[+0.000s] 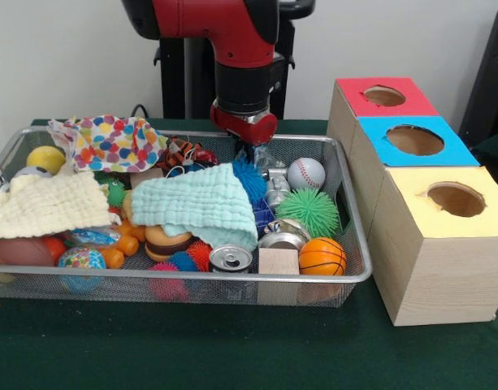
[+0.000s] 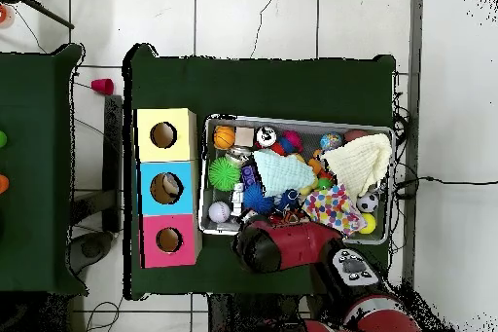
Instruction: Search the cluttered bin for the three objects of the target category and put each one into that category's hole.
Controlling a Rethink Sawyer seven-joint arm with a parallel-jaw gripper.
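Note:
The silver wire-mesh bin (image 1: 192, 280) lies on the green table, full of toys and cloths; it also shows in the overhead view (image 2: 204, 177). My gripper (image 1: 253, 150) is low at the bin's far side, right of the middle, directly over a see-through glinting bottle (image 1: 266, 158). I cannot tell if it grips it. This crinkly see-through bottle (image 1: 276, 193) lies by the baseball (image 1: 305, 172); in the overhead view it lies (image 2: 238, 199) near the bin's left wall. The blue-topped box's hole (image 1: 415, 140) is right of the bin; from overhead something pale shows inside this hole (image 2: 167, 188).
The red-topped box (image 1: 384, 96) and the yellow-topped box (image 1: 456, 198) flank the blue one. Silver cans (image 1: 231, 258) lie at the bin's near rim. A mint cloth (image 1: 201, 203), cream cloth (image 1: 45, 205), dotted cloth (image 1: 110, 142), green spiky ball (image 1: 313, 210) and small basketball (image 1: 322, 256) fill the bin.

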